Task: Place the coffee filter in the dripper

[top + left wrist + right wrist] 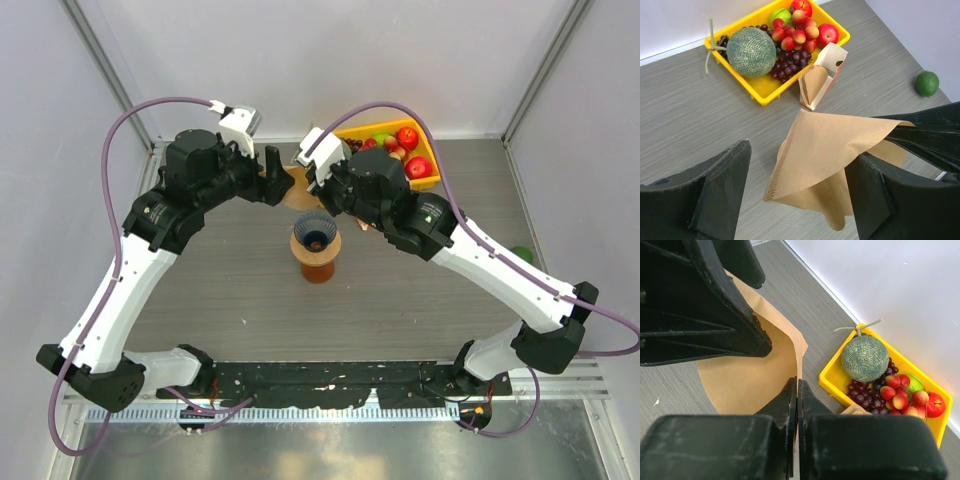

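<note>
The coffee filter (296, 189) is a tan paper cone held in the air behind the dripper (316, 234), a dark blue cone sitting in an orange-brown stand (320, 264). My right gripper (797, 382) is shut on the filter's (750, 377) edge. My left gripper (802, 152) is open, its fingers (720, 190) wide apart on either side of the hanging filter (830, 145). In the top view the left gripper (272, 172) and the right gripper (310, 166) face each other closely. The dripper is out of both wrist views.
A yellow tray (432, 148) of fruit stands at the back right, with a melon (751, 51) in it. An orange-and-white carton (824, 70) of spare filters lies beside the tray. A green lime (927, 83) sits at the right, near the wall.
</note>
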### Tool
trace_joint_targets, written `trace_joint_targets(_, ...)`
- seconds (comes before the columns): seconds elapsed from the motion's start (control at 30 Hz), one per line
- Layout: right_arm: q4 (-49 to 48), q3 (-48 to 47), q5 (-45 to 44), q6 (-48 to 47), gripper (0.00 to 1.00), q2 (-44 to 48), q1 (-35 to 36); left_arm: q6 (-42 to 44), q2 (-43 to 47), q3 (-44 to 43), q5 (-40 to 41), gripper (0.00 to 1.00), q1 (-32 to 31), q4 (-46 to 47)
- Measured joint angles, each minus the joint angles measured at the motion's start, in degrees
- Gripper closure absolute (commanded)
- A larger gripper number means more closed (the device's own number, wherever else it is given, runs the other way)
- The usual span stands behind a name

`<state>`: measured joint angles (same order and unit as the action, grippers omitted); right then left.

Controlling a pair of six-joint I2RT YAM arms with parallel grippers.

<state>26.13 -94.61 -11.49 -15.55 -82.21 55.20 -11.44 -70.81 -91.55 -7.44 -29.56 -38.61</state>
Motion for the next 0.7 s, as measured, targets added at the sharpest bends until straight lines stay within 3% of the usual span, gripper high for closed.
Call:
trace_joint_targets(0.27, 1.9, -0.5, 1.3, 0.7, 0.95, -0.3, 0.0, 3.7, 1.2, 1.0, 1.0, 0.35, 0.0, 0.1)
trace_joint_targets(0.7, 2.9, -1.8, 2.6, 0.9, 0.95, -0.3, 0.0, 5.6, 1.0, 1.0, -1.7, 0.74, 0.0, -0.9)
